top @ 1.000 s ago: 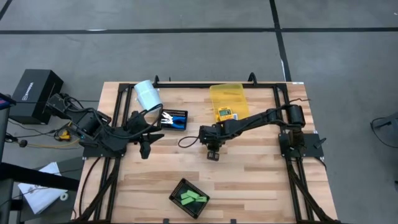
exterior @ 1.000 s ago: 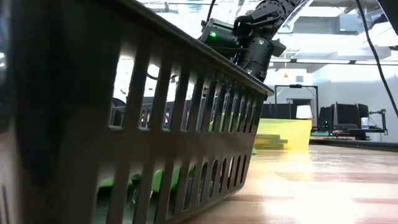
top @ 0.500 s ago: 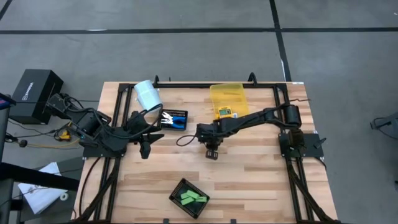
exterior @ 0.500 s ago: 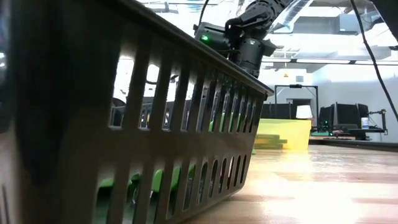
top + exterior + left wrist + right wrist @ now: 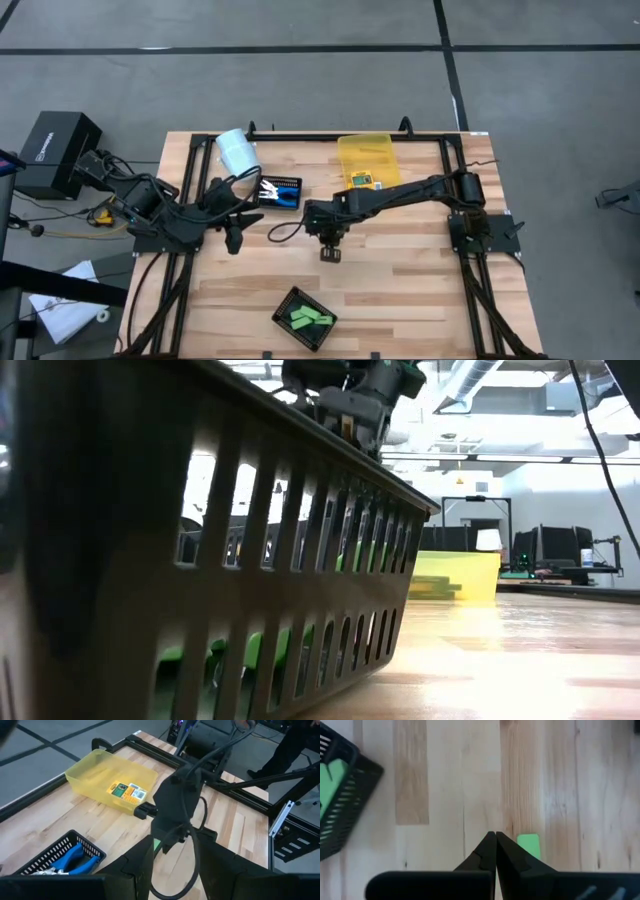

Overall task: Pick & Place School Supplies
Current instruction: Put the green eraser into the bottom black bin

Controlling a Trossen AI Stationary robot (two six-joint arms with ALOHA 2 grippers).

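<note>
Right now the right gripper [image 5: 330,253] hangs over the middle of the table [image 5: 420,290], fingers pressed together on nothing; in its wrist view a small light-green oblong piece [image 5: 528,845] lies flat on the bare wood just beside the closed fingertips [image 5: 495,851], apparently apart from them. The piece is plain, rectangular and bright green.

The left gripper [image 5: 233,240] waits over the table's left side, near the pliers tray; its fingers stand partly apart and hold nothing.

A black slotted tray [image 5: 303,318] near the front edge holds several more green pieces [image 5: 311,319], lying loose together. A second black tray [image 5: 60,851] near the back left holds blue-handled pliers [image 5: 70,861] with metal jaws. The yellow translucent bin [image 5: 95,773] at the back centre holds a flat yellow-orange pack [image 5: 128,791] with a green-white label, lying face up near the bin's front wall.

A pale white-blue cylinder [image 5: 237,153] lies on its side at the back left corner, beside the pliers tray
</note>
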